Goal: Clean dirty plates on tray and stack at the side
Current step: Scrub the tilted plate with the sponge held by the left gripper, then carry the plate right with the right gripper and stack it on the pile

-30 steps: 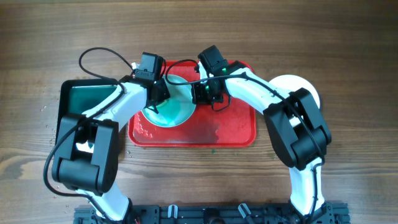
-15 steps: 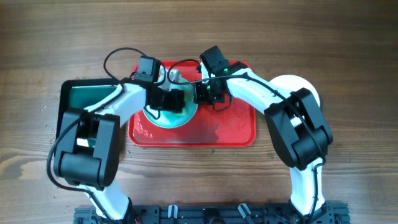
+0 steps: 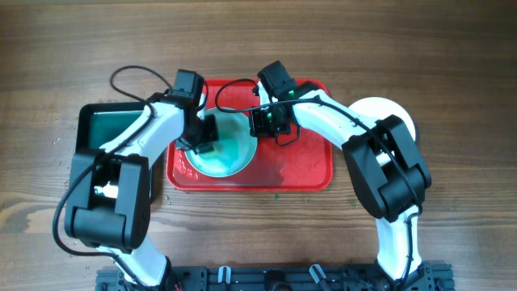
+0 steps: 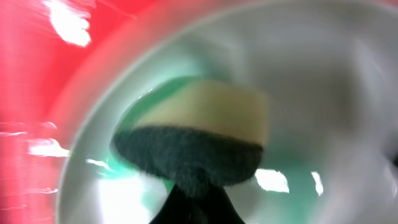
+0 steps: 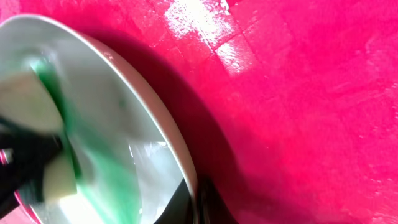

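A turquoise plate [image 3: 229, 149] with green smears sits tilted on the red tray [image 3: 303, 166]. My right gripper [image 3: 260, 121] is shut on the plate's right rim [image 5: 177, 146] and holds it. My left gripper [image 3: 203, 137] is shut on a yellow and dark green sponge [image 4: 205, 134], pressed onto the inside of the plate [image 4: 323, 93]. The sponge also shows in the right wrist view [image 5: 28, 118]. A white plate [image 3: 396, 113] lies on the table to the right of the tray, partly hidden by my right arm.
A black tray of green liquid [image 3: 105, 137] stands left of the red tray. Wet smears lie on the red tray's floor [image 3: 279, 171]. The wooden table [image 3: 452, 186] surrounds both trays.
My left gripper has moved the sponge across the plate, first right, then back to the left and lower. My right gripper has stayed on the rim.
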Motion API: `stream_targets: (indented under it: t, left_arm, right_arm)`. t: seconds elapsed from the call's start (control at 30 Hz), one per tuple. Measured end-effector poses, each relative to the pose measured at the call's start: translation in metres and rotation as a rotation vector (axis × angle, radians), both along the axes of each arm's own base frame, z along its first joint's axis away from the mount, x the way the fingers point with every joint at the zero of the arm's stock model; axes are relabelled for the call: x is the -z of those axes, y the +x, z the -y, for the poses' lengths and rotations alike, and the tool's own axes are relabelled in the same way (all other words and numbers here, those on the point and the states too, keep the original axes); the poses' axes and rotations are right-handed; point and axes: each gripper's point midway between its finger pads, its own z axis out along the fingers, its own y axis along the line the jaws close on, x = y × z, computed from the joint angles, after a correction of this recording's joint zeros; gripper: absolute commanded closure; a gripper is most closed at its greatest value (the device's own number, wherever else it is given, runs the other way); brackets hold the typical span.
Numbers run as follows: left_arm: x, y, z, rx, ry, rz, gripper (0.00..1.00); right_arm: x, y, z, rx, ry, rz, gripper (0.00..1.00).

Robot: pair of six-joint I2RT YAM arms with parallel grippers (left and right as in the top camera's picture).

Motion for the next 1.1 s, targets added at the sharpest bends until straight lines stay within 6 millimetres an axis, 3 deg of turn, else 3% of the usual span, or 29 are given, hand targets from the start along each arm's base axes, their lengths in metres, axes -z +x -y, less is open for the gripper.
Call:
stream_targets:
  t: [0.07,0.13,0.23,0.3,0.37,0.47,0.53,0.6,0.7,0.77,0.9,1.0,1.1]
  left_arm:
    - [-0.002,-0.025,0.03,0.183,-0.186,-0.06,0.96]
    - [-0.003,-0.037,0.051,0.294,-0.319,-0.063,0.96]
    - [-0.003,-0.024,0.066,0.357,-0.395,0.026,0.96]
    - [-0.001,-0.002,0.065,0.286,-0.347,0.094,0.96]
    - [0.0,0.02,0.056,0.137,-0.248,0.136,0.96]
    - [-0.004,0.05,0.02,-0.137,-0.033,0.201,0.96]
    - [-0.007,0.05,-0.013,-0.254,0.131,0.184,0.96]
    - [-0.012,0.032,-0.033,-0.272,0.242,0.097,0.96]
    - [-0.042,0.027,-0.049,-0.288,0.326,0.035,0.96]
    - [-0.075,0.043,-0.058,-0.327,0.321,0.071,0.96]
    - [-0.111,0.058,-0.063,-0.353,0.217,0.138,0.96]
    - [-0.116,0.06,-0.07,-0.379,0.174,0.14,0.96]
    - [-0.118,0.068,-0.074,-0.398,0.14,0.159,0.96]
  right_arm:
    - [0.0,0.0,0.0,-0.004,-0.001,0.002,0.95]
    - [0.0,0.0,0.0,-0.009,-0.001,0.004,0.96]
    - [0.0,0.001,0.001,-0.006,-0.003,0.008,0.96]
    - [0.0,0.006,0.004,0.011,-0.005,0.017,0.96]
    - [0.0,0.009,0.005,0.029,-0.006,0.019,0.96]
    - [0.0,0.009,0.005,0.034,-0.007,0.016,0.96]
    - [0.0,0.009,0.005,0.033,-0.006,0.015,0.96]
    - [0.0,0.008,0.005,0.032,-0.005,0.015,0.96]
    - [0.0,0.007,0.004,0.019,-0.002,0.016,0.96]
    - [-0.001,0.004,0.004,0.003,-0.002,0.01,0.96]
    - [-0.005,-0.009,0.022,0.007,-0.082,-0.011,0.96]
    - [-0.034,-0.009,0.05,0.046,-0.212,0.065,0.96]
    - [-0.091,-0.001,0.085,0.119,-0.401,0.271,0.96]
